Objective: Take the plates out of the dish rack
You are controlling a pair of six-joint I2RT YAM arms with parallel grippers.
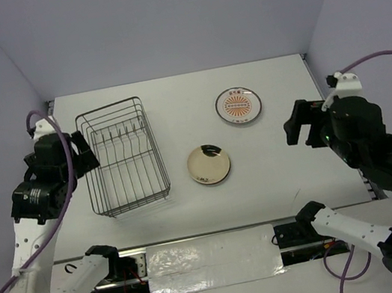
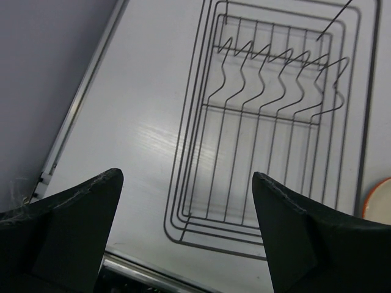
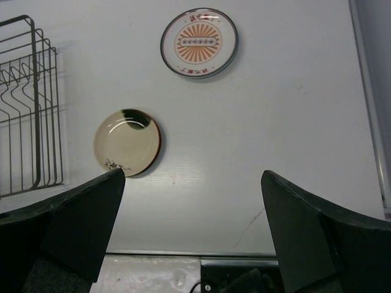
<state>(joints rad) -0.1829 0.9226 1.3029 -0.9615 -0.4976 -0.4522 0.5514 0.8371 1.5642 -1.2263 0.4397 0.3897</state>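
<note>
The wire dish rack [image 1: 122, 158] stands on the left half of the table with no plate between its dividers; it also fills the left wrist view [image 2: 275, 122] and shows at the left edge of the right wrist view [image 3: 27, 110]. Two plates lie flat on the table. A cream-tan plate [image 1: 209, 164] [image 3: 127, 142] lies right of the rack. Farther back is a white plate with an orange sunburst [image 1: 238, 105] [image 3: 199, 43]. My left gripper [image 1: 83, 153] [image 2: 186, 177] hangs open just left of the rack. My right gripper [image 1: 295, 125] [image 3: 192, 177] is open above the table's right side.
The table's near edge carries a metal rail and a foil-covered strip [image 1: 212, 261]. Grey walls close the back and both sides. An orange plate rim [image 2: 382, 198] peeks in at the right edge of the left wrist view.
</note>
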